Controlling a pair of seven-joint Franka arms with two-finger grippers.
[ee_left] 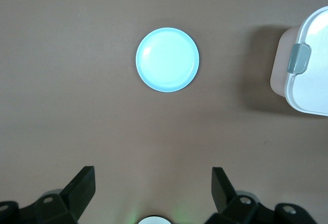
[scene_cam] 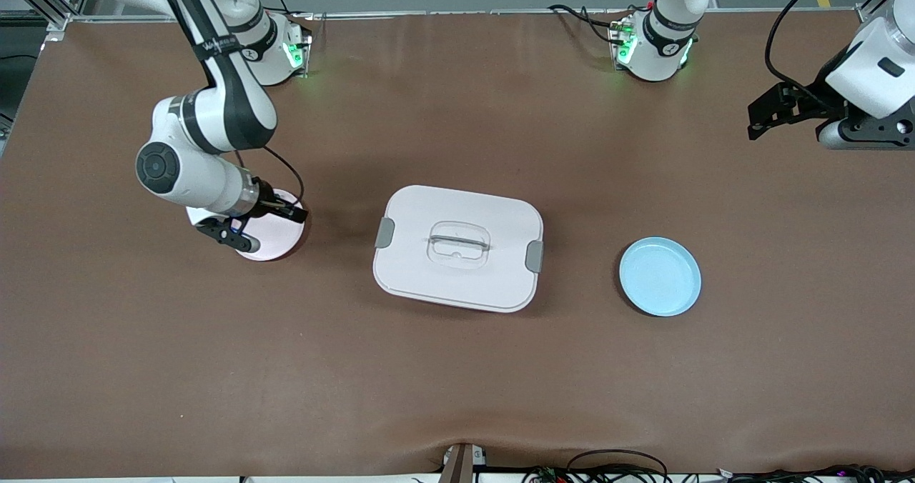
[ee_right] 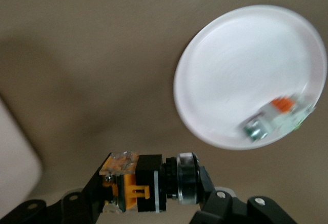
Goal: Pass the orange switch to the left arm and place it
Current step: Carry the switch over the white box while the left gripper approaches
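1. Right end effector (ee_right: 154, 193) grips the orange switch (ee_right: 134, 188), up over the pink plate (scene_cam: 275, 244).
2. Left end effector (ee_left: 152, 188) wide open, waits over the table (scene_cam: 457, 383) near the blue plate (scene_cam: 660, 276).
3. Box (scene_cam: 457, 247) sits btwn both plates.

Even, bright light falls from overhead on the brown bench (scene_cam: 457, 383), leaving soft shadows beside the box (scene_cam: 457, 249) and under the right arm. Green lamps glow at both arm bases. In the right wrist view the pink plate (ee_right: 241, 70) is washed out and smeared by blur.
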